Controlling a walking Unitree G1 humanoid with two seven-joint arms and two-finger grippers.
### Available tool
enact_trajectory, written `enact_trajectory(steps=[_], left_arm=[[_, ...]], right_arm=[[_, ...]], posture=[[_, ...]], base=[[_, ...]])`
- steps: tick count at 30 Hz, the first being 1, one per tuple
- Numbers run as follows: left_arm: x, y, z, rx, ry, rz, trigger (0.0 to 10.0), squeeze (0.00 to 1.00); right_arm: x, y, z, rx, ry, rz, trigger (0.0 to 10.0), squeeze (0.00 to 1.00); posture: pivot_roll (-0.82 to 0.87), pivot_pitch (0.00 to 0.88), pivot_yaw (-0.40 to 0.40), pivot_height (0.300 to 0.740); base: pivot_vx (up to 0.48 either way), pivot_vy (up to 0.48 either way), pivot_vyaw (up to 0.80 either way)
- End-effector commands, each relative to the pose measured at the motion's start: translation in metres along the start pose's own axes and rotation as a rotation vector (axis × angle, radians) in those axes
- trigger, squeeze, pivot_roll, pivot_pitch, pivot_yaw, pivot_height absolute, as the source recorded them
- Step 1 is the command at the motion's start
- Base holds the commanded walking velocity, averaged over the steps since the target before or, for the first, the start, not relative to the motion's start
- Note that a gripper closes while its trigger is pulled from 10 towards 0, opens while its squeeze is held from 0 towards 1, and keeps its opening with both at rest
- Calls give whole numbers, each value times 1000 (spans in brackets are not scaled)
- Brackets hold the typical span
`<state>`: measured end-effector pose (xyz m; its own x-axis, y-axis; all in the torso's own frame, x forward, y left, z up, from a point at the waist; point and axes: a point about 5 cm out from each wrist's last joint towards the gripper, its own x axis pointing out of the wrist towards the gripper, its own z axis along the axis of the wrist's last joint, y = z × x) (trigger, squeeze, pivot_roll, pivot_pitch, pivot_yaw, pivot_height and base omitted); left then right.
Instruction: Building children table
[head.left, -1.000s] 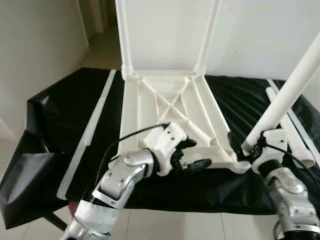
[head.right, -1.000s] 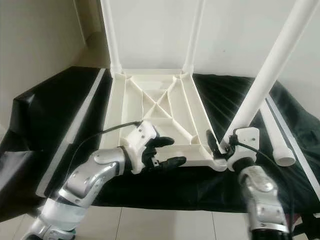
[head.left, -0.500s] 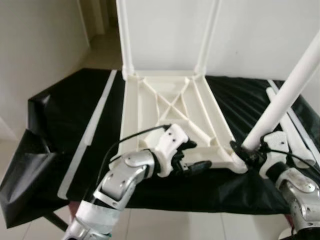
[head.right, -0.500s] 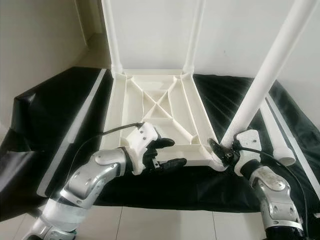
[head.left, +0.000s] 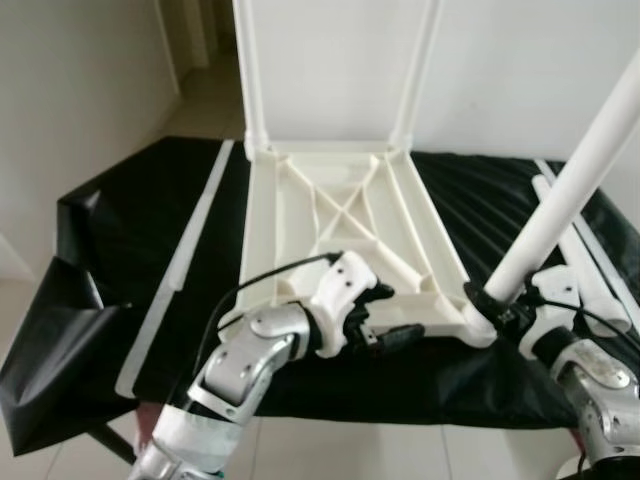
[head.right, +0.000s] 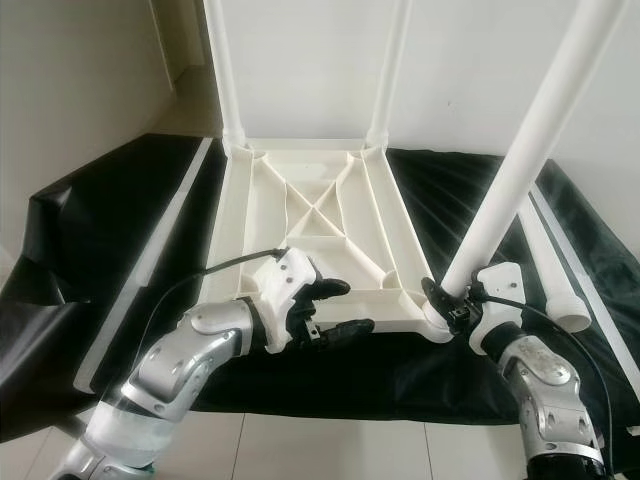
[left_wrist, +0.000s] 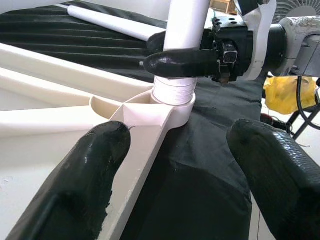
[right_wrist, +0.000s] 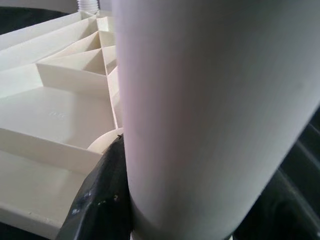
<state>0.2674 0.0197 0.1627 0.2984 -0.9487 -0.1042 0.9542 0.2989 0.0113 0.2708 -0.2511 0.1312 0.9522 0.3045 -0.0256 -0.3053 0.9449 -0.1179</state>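
R gripper (head.right: 452, 303) clamps leg (head.right: 520, 165) at top's (head.right: 300, 215) near-R socket, on black cloth. L gripper (head.right: 335, 308) open beside near edge. Risk: leg tilted, threads could cross/jam.

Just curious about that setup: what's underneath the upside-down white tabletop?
A black cloth lies under the tabletop, spreading past its edges and hanging over the front. The cloth is draped over a table, with a dark leg showing below it.
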Motion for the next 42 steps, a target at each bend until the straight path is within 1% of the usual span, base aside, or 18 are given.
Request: enact_trajectory(steps=[1,10,12,15,17,18,21,22,25,27,28,31,34,37,38,40,41,42], left_arm=[[1,-1,0,4,7,17,10000,0],[0,-1,1,2,4,23,10000,0],[0,0,1,1,3,26,10000,0],[-1,0,1,1,2,27,10000,0],[-1,0,2,-1,-1,30,10000,0],[-1,0,2,-1,-1,30,10000,0],[-1,0,2,-4,-5,32,10000,0],[-1,0,2,-4,-5,32,10000,0],[0,0,4,-7,-13,36,10000,0],[0,0,4,-7,-13,36,10000,0],[1,0,5,-11,-19,39,10000,0],[1,0,5,-12,-20,40,10000,0],[1,-1,6,-15,-24,42,10000,0],[1,-1,6,-16,-25,42,10000,0],[1,0,6,-16,-25,44,10000,0],[1,0,6,-16,-25,44,10000,0],[-1,1,6,-12,-21,46,10000,0],[-1,1,6,-12,-21,46,10000,0]], right_arm=[[-4,3,-11,38,40,-32,10000,0],[-5,11,-10,74,0,-160,10000,0],[-4,18,-8,85,-24,-207,10000,0],[-4,21,-7,89,-30,-222,10000,0],[1,31,-5,131,-28,-385,10000,0],[1,31,-5,131,-28,-385,10000,0],[8,46,-5,200,-29,-542,10000,0],[8,46,-5,200,-29,-542,10000,0],[18,61,-3,265,-35,-649,10000,0],[18,61,-3,265,-35,-649,10000,0],[23,74,-1,302,-35,-648,10000,0],[24,78,-1,313,-37,-642,10000,0],[25,83,8,254,-64,-620,10000,0],[25,83,9,245,-63,-631,10000,0],[24,83,10,240,-64,-640,10000,573],[24,83,10,240,-64,-640,10000,573],[24,82,12,253,-75,-651,10000,1000],[24,82,12,253,-75,-651,10000,1000]], posture=[[-5,0,-37,740],[-4,0,-40,740],[-4,0,-41,740],[-4,0,-41,740],[-3,0,-44,740],[-3,0,-44,740],[-1,0,-46,740],[-1,0,-46,740],[3,0,-49,740],[3,0,-49,740],[5,0,-49,740],[5,0,-49,740],[6,0,-51,740],[6,0,-51,740],[8,0,-54,740],[8,0,-54,740],[7,0,-55,740],[7,0,-55,740]], base=[[0,0,0],[0,0,0],[0,0,0],[0,0,0],[0,0,0],[0,0,0],[0,0,0],[0,0,0],[0,0,0],[0,0,0],[0,0,0],[0,0,0],[0,0,0],[0,0,0],[0,0,0],[0,0,0],[0,0,0],[0,0,0]])
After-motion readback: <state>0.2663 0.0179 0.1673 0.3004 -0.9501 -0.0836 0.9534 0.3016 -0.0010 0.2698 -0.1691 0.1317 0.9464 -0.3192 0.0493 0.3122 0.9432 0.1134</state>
